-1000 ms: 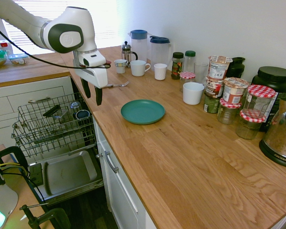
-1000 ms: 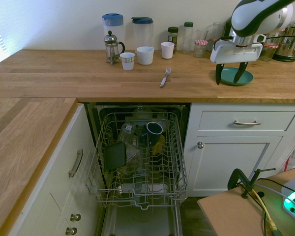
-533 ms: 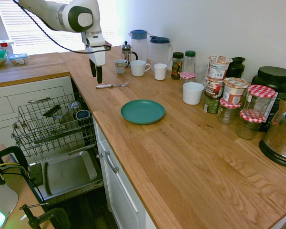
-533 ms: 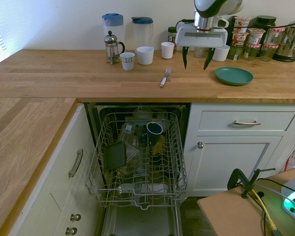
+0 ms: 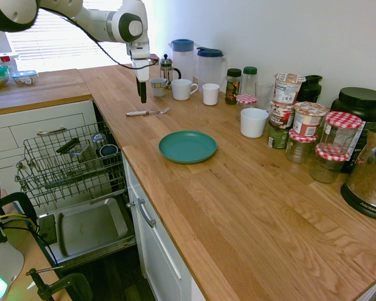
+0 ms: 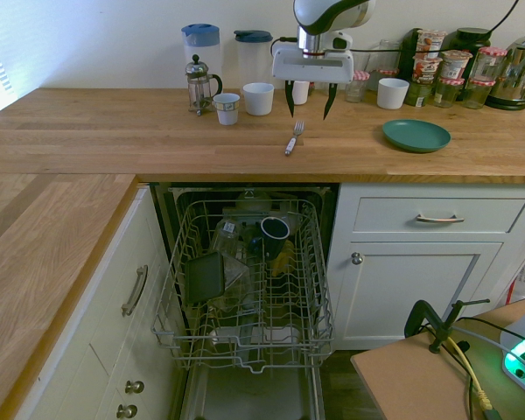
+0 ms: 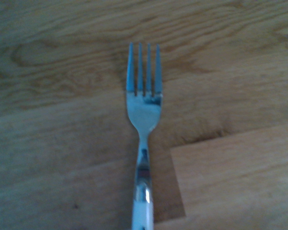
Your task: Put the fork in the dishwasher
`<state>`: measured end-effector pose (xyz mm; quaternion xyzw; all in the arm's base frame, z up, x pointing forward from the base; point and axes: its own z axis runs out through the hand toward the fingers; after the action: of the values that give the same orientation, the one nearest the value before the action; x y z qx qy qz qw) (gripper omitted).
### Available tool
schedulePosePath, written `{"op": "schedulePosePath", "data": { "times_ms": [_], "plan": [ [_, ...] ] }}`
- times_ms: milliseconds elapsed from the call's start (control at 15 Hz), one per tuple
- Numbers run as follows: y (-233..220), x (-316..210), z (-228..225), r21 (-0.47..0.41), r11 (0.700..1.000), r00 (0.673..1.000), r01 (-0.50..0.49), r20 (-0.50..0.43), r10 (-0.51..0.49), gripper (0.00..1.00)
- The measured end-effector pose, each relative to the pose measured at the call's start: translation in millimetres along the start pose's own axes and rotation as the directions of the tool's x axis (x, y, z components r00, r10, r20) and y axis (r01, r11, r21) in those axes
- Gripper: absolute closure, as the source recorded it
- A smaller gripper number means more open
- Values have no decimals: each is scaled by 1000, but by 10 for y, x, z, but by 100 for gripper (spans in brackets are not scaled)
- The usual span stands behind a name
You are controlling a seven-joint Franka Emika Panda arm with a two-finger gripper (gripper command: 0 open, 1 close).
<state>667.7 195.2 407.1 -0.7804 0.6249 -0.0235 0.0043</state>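
Observation:
The silver fork [image 5: 148, 112] [image 6: 293, 138] lies flat on the wooden countertop, tines toward the wall. The wrist view looks down on the fork [image 7: 143, 143] and its tines. My gripper [image 6: 309, 98] [image 5: 142, 95] hangs open well above and behind the fork's tine end, fingers pointing down, holding nothing. The dishwasher [image 6: 245, 289] [image 5: 69, 169] stands open below the counter edge, its wire rack pulled out with a dark mug, glasses and a dark square item inside.
Behind the fork stand a French press [image 6: 201, 85], a small patterned cup [image 6: 227, 108], white mugs [image 6: 258, 98] and two pitchers [image 6: 252, 52]. A green plate [image 6: 416, 135] lies to the right in the second exterior view. Jars line the wall.
My arm has swung along the counter, from over the counter edge near the green plate to above the fork's tines. The gripper stayed open. The fork has not moved.

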Motion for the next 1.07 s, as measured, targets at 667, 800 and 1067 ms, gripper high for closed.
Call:
{"op": "schedulePosePath", "data": {
  "times_ms": [667, 800, 1067],
  "plan": [
    [-315, -155, 576, -37, 998, 998, -44, -35, 42, 0],
    [-319, -172, 631, -40, 998, 999, -42, -34, 40, 0],
    [-319, -181, 670, -40, 998, 998, -48, -31, 47, 100]
  ]
}}
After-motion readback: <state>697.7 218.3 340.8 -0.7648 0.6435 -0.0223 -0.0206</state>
